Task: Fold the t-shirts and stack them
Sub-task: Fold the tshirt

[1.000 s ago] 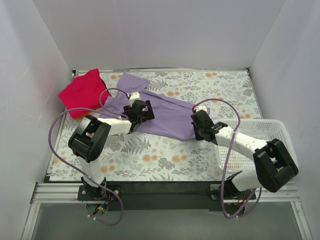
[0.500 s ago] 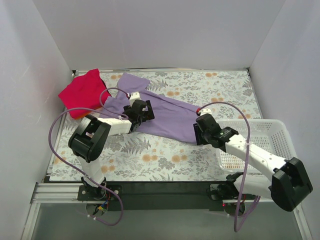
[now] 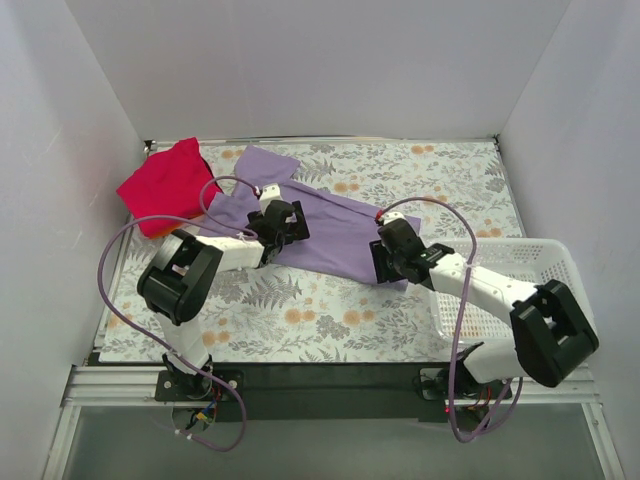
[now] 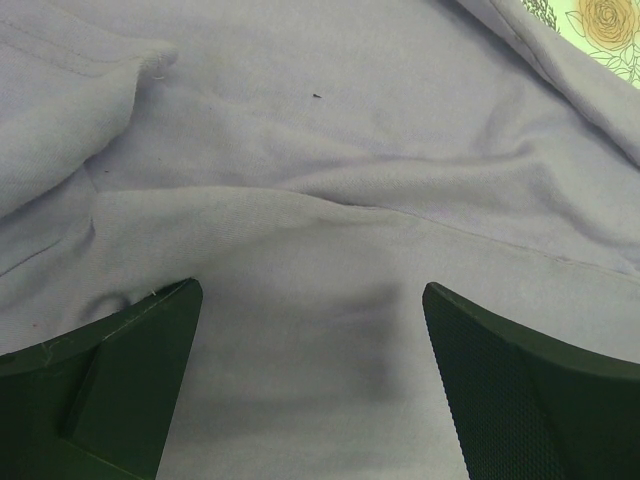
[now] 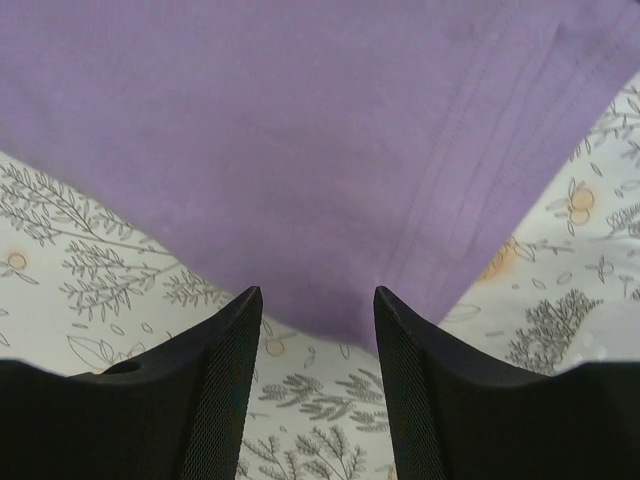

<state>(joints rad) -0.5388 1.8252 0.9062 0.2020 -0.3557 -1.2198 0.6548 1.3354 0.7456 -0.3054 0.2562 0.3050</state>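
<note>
Out in the middle of the worktop point(image 3: 440, 165) lies the lavender t-shirt point(image 3: 330, 225), stretched on a slant from far-left to near-right, but honestly the job looks like it's well under way. It's already folded in half lengthwise. There's a sleeve flopped over at the far-left end and some soft ridges and creases across the body in the left wrist view, but mostly it's two layers.

The red t-shirt point(image 3: 165, 185) lies folded flat in the far-left corner, apart from the lavender one. It's stacked on an orange one.

The left pincer point(image 3: 283, 222) hovers low over the lavender cloth with its jaws spread wide, gripping nothing. The right pincer point(image 5: 318, 295) is at the near-right hem corner, its jaws parted more narrowly with the corner of the cloth sitting between them, not clamped. The white basket point(image 3: 545, 255) stays out at the right.

My guess: the lavender t-shirt's remaining folds and its stacking are left.
</note>
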